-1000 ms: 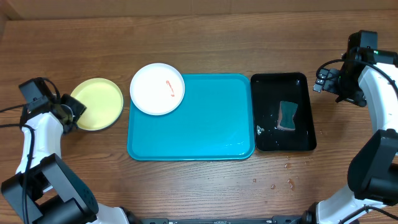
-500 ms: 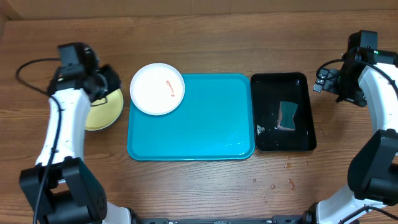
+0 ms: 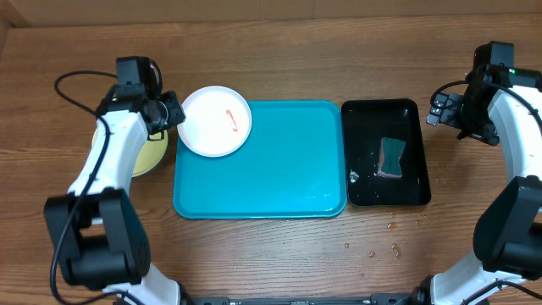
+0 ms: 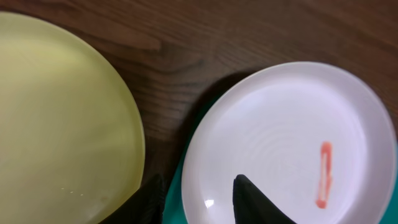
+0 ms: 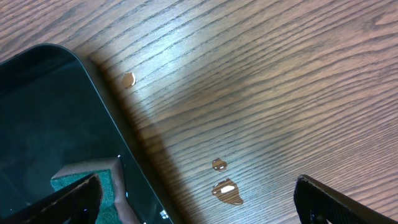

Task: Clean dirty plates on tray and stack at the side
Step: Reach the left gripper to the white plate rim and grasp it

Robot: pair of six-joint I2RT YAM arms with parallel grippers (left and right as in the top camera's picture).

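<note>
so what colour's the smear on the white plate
Orange-red smear; left wrist view shows it best.

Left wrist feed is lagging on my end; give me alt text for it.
A white plate with an orange-red smear fills the right side, its edge over a corner of the turquoise tray, with the open left hand straddling its near rim. A yellow-green plate sits to the left on the wooden table.

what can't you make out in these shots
Yellow plate: overhead, the left arm covers most of it.
Left gripper: left wrist view, bottom edge cuts off its jaws, so whether they pinch the white plate is unclear.
Sponge: right wrist view, only about half shows at the bottom edge.
</note>
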